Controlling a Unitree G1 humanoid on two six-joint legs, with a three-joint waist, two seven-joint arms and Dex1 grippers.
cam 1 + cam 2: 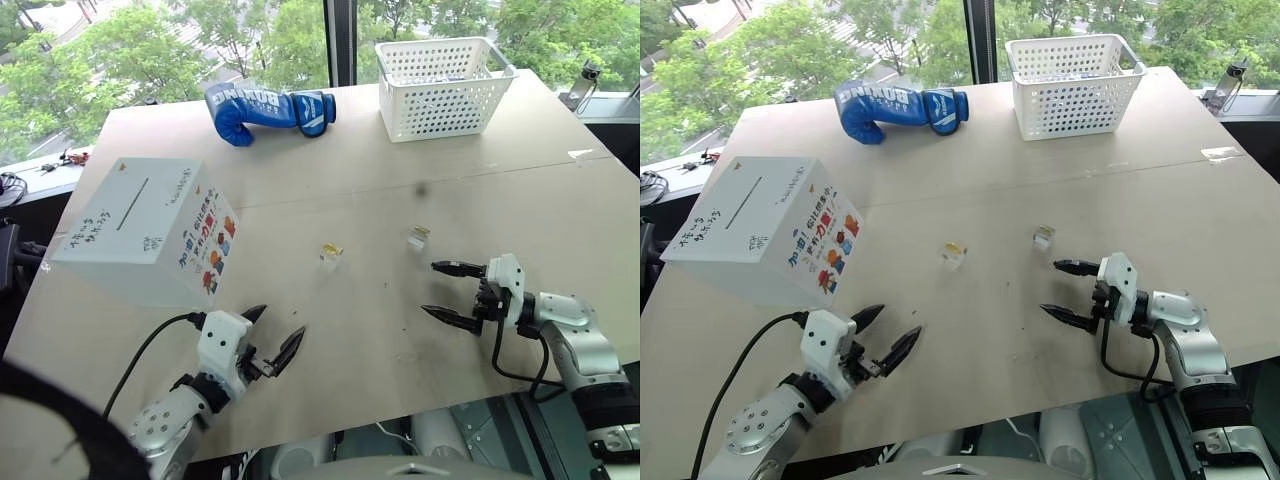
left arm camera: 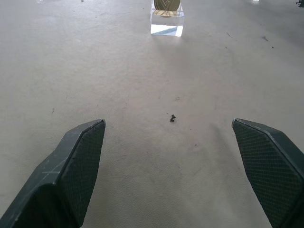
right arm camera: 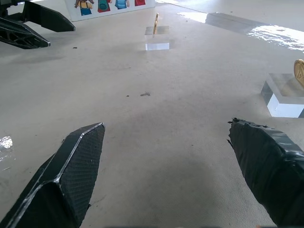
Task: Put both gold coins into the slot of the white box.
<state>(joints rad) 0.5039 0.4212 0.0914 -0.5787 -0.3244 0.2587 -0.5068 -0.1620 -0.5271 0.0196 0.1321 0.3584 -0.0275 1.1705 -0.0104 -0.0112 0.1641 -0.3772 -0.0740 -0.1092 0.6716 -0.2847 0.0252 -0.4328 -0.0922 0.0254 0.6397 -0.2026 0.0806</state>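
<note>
We see both gold coins standing on edge in small clear holders mid-counter: one coin point(image 1: 331, 248) nearer the centre, the other coin point(image 1: 421, 233) toward the right side. Upright in the clear holder point(image 2: 166, 23), a coin presents its thin rim, which we judge makes a two-finger pinch easy and keeps it already oriented for a slit. Neither is picked up yet.

The white box point(image 1: 150, 230) sits at the counter's left edge, tilted, with the slot point(image 1: 132, 203) on its upper face, well apart from both coins. A blue boxing glove point(image 1: 265, 110) and a white basket point(image 1: 440, 88) lie along the far edge, out of play.

Left gripper point(image 1: 272, 338) hovers low near the front edge, just beside the box, jaws spread wide, empty, aimed toward the central coin. Right gripper point(image 1: 445, 290) sits near the right coin, nearly level, pointing left, jaws also wide apart, holding nothing. We judge each arm is staged for its nearest coin.
</note>
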